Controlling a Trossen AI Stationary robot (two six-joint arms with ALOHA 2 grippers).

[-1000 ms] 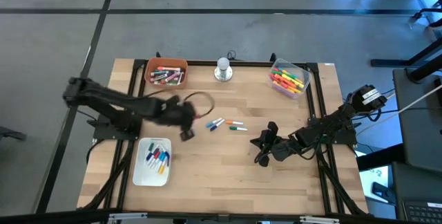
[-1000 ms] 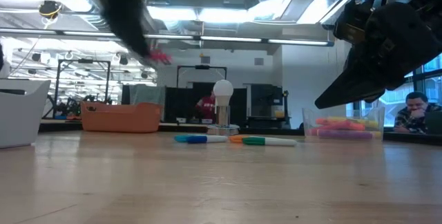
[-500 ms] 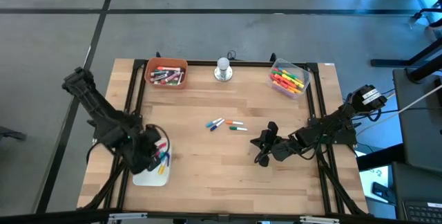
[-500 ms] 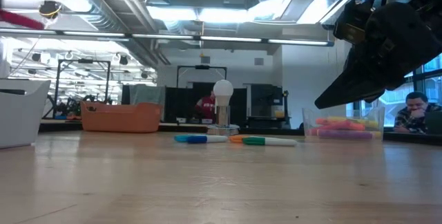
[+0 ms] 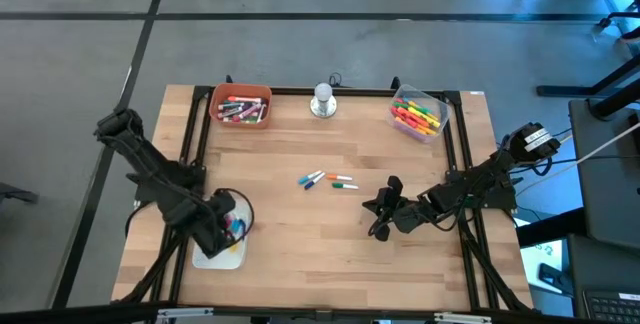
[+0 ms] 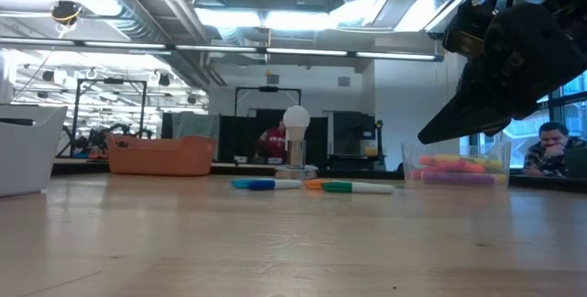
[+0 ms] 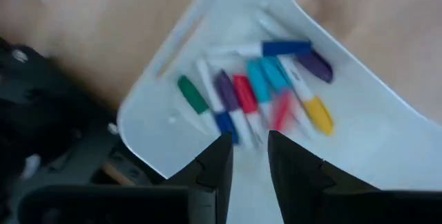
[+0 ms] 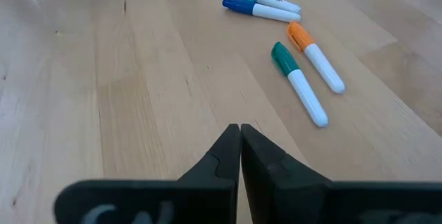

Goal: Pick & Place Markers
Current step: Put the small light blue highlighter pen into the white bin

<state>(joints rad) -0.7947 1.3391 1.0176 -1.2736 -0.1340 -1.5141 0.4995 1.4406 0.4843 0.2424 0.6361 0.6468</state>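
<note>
The left gripper (image 7: 245, 156) is hovering over the white tray (image 5: 203, 253) near the surface's front left corner, its jaws standing slightly spread with nothing between them. Below them, a heap of markers (image 7: 259, 98) is lying in the tray: green, purple, red, light blue, dark blue and yellow caps side by side, one reddish one blurred.

The right gripper (image 8: 239, 148) is hanging just above the bare wood toward the front right of the surface, its jaws pressed together and empty. Just ahead of it, four loose markers (image 5: 328, 180) are lying near the middle of the surface: two blue-capped ones touching at their tips, then an orange-capped and a green-capped one close beside each other.

Along the back edge, an orange bin (image 5: 241, 105) is holding red and dark markers, a clear bin (image 5: 417, 115) is holding bright ones, and a silver knob-like object (image 5: 322, 100) is standing between them.
</note>
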